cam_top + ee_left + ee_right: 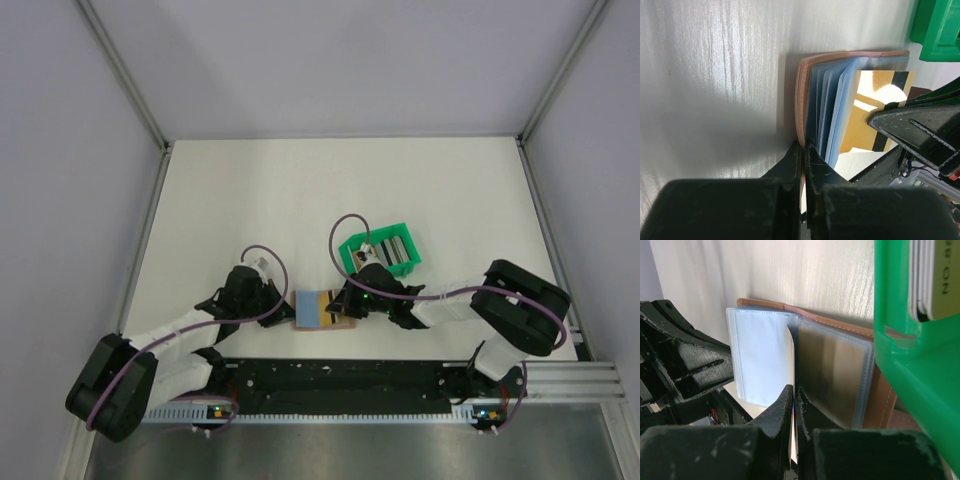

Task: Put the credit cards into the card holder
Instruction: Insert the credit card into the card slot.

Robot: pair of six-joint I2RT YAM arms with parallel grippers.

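Observation:
The tan card holder (pixel 318 310) lies open between my two grippers, its clear blue-tinted sleeves fanned out. My left gripper (pixel 805 146) is shut on the holder's tan cover (pixel 801 100) at its edge. My right gripper (pixel 794 391) is shut on a yellow-gold credit card with a black stripe (pixel 872 112), held on edge between the sleeves (pixel 762 357). The card shows only as a thin edge in the right wrist view. More credit cards, grey-silver (pixel 930 280), stand in the green tray (pixel 380 252).
The green tray (pixel 910 365) stands close behind and to the right of the holder, touching or nearly touching it. The left gripper's body (pixel 685 360) sits just left of the holder. The arms' base rail (pixel 340 385) runs along the near edge.

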